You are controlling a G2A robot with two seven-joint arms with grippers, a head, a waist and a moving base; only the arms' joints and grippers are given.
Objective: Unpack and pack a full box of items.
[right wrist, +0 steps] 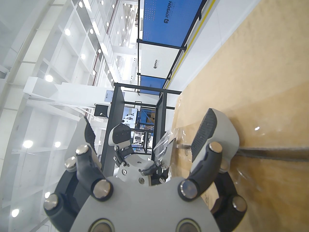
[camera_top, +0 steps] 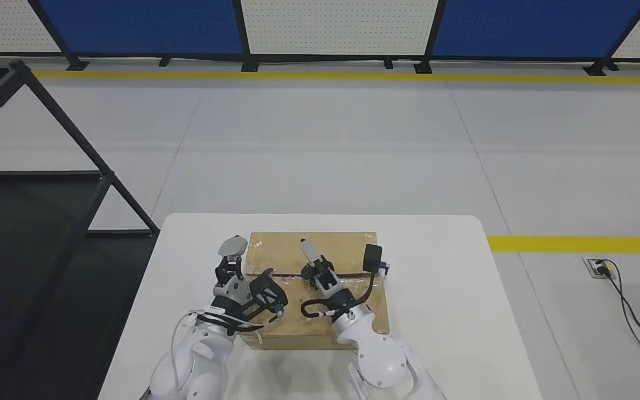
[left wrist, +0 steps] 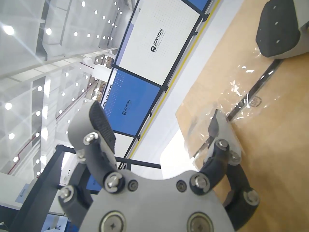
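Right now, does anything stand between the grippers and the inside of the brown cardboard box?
Yes. The brown cardboard box has its top flaps shut, with crinkled clear tape along the seam. The open left gripper and open right gripper each sit at that seam.

Industrial hall — blue partitions, yellow floor line

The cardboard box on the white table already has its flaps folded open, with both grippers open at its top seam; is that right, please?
Not quite: the cardboard box is closed. Its flaps lie shut and clear tape runs along the seam, as the left wrist view shows. The rest holds: it sits on the white table, and the left gripper and right gripper are both open at that seam.
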